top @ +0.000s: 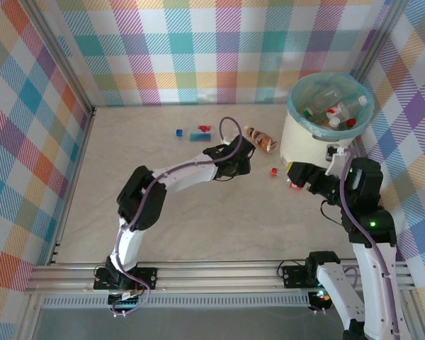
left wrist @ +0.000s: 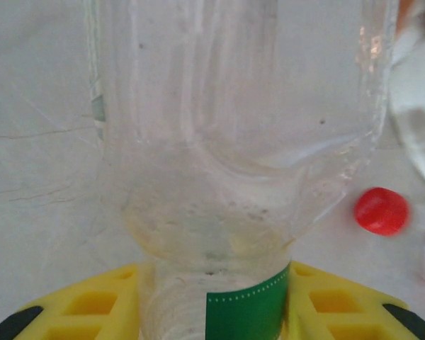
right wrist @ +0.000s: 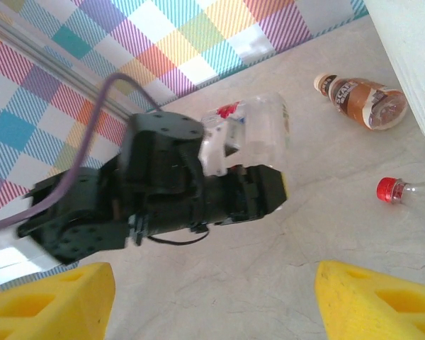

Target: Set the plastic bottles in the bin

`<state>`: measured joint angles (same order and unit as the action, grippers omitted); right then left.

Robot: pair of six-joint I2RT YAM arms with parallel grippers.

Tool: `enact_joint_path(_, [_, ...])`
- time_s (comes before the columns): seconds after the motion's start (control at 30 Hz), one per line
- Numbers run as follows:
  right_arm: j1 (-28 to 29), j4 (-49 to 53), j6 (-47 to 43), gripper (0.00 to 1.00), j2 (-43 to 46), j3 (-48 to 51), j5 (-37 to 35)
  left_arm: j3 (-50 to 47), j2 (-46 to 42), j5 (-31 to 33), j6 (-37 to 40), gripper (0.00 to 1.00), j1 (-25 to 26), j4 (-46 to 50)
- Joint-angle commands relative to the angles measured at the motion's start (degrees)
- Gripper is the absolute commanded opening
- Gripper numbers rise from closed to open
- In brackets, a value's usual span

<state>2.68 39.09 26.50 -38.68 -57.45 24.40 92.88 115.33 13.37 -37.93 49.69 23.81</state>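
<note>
Clear plastic in my left gripper [left wrist: 212, 308]: jaws pinched tight on the neck end of a clear bottle [left wrist: 241, 142], with yellow fingers [left wrist: 92, 304] on either side. The bottle wall is dented just above the grip. My right gripper [right wrist: 214, 283] stands wide and empty over bare table [right wrist: 269, 234].

View diffs:
- Left wrist: a green label [left wrist: 248, 312] with a dotted white edge sits right at the grip. The cap of a red-capped bottle [left wrist: 381, 211] shows on the table to the right.
- Right wrist: side-on look at the left gripper, with a red mark [right wrist: 227, 111] behind the held bottle. A brown bottle [right wrist: 365, 103] lies on its side close to the cream bin wall, and the red-capped bottle lies at the right edge.
- Top: the bin [top: 297, 138] stands at the far right of the table with a teal bag [top: 297, 106] folded over its rim. Several bottles [top: 336, 110] with red, white and green caps lie inside. The brown bottle lies just left of the bin, just beyond the left gripper. The right gripper is at the bin's near side. Small blue and red bits [top: 198, 134] lie further left.

Writing: the brown bottle's label has white lettering, too blurred to read. I can't make out any text on the green label.
</note>
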Motion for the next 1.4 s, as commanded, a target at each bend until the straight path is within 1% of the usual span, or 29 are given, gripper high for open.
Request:
enact_joint_path(0.0, [0.33, -3.46, 1.85, 0.75, -0.85, -1.89, 2.5, -3.13, -7.15, 8.95, 6.27, 0.0, 3.29, -3.77])
enact_joint_path(0.07, [0.4, -5.03, 2.49, 0.75, -1.43, -2.22, 3.95, -5.99, -10.4, 12.47, 9.5, 0.0, 5.07, -6.42])
enact_joint_path(0.2, [0.59, -7.68, 2.93, 0.76, -3.26, -3.75, 8.12, -15.17, -17.8, 18.71, 18.54, 0.0, 9.77, -18.95])
enact_joint_path(0.23, [0.73, -8.48, 2.93, 0.76, -3.49, -4.06, 9.37, -17.91, -19.47, 19.3, 20.46, 0.0, 10.51, -22.45])
enact_joint_path(0.37, [1.15, -11.22, 3.03, 0.77, -3.8, -4.92, 12.55, -27.28, -25.56, 16.93, 25.54, 0.0, 12.1, -33.6])
enact_joint_path(0.47, [1.33, -14.04, 3.23, 0.78, -3.84, -5.13, 15.59, -31.79, -29.97, 13.61, 29.89, 0.0, 13.51, -37.93])
enact_joint_path(0.53, [1.47, -16.78, 3.84, 0.78, -3.97, -5.04, 17.89, -33.76, -33.08, 11.63, 32.71, 0.0, 14.66, -38.66])
enact_joint_path(0.6, [1.68, -19.84, 5.46, 0.8, -4.45, -4.95, 19.6, -34.89, -35.94, 9.74, 34.04, 0.0, 15.17, -37.26])
enact_joint_path(0.7, [2.28, -25.07, 8.93, 0.82, -5.12, -4.69, 21.01, -36.24, -39.8, 7.14, 34.25, 0.0, 15.17, -35.59])
enact_joint_path(0.77, [3.21, -26.84, 9.44, 0.82, -5.27, -4.86, 20.5, -37.21, -41.6, 5.3, 34.07, 0.0, 15.17, -35.7])
enact_joint_path(0.83, [4.53, -27.09, 8.88, 0.84, -5.27, -5.13, 18.79, -37.87, -43.2, 1.55, 34.37, 0.0, 15.16, -35.59])
enact_joint_path(0.93, [6.69, -26.38, 8.23, 0.85, -6.23, -5.6, 16.94, -37.83, -44.56, -2.02, 34.77, 0.0, 15.25, -34.02])
enact_joint_path(1.03, [10.84, -24.11, 6.08, 0.87, -7.91, -6.89, 15.04, -36.23, -44.84, -6.69, 35.9, 0.0, 15.26, -30.75])
enact_joint_path(1.1, [14.4, -22.78, 3.66, 0.89, -8.75, -7.62, 12.34, -35.59, -45.0, -9.02, 36.26, 0.0, 15.35, -29.76])
enact_joint_path(1.2, [18.13, -21.48, 1.7, 0.91, -10.03, -8.21, 8.96, -35.68, -45.47, -10.0, 36.77, 0.0, 15.59, -29.09])
enact_joint_path(1.37, [21.32, -19.0, -0.44, 0.91, -12.46, -9.47, 6.24, -36.84, -47.02, -10.41, 36.79, 0.0, 15.87, -29.36])
